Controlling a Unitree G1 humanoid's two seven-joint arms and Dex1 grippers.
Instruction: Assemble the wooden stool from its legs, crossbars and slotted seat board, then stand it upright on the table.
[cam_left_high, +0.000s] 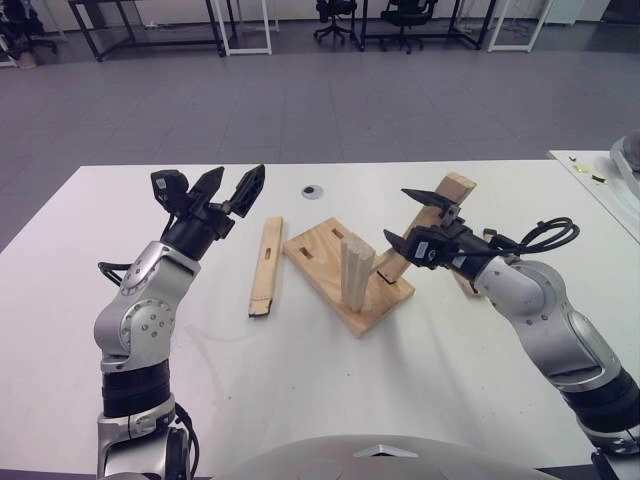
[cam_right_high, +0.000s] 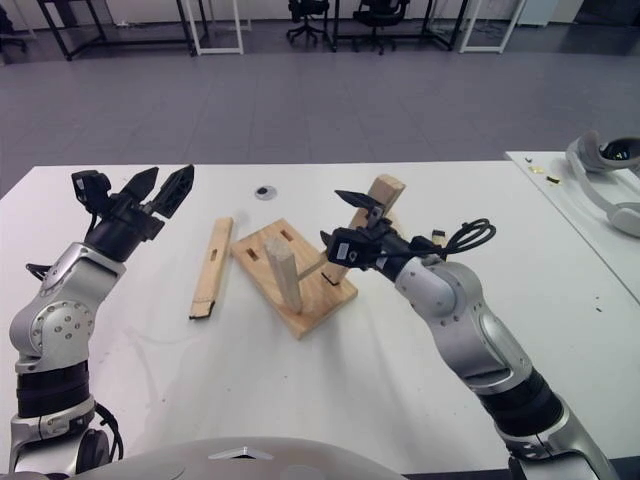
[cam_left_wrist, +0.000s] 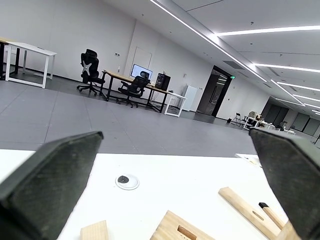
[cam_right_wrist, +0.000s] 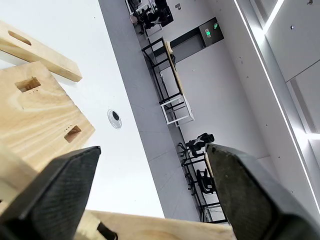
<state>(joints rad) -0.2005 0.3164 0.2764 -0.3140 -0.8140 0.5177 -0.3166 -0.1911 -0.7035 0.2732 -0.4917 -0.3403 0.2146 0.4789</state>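
My right claw (cam_left_high: 410, 218) is hovering partly open by the leaning leg (cam_left_high: 455, 187), probably readying to slot it into the seat board (cam_left_high: 320, 262)

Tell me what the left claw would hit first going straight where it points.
Probably nothing: the open left claw aims over the table toward the floor beyond, so its way looks free.

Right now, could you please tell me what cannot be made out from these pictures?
1. Head views: the right claw covers the tilted leg's middle; whether its foot sits in a seat board slot is too small to tell.
2. Left wrist view: the bottom edge cuts off the seat board.
3. Right wrist view: the picture's edge cuts off the tilted leg.
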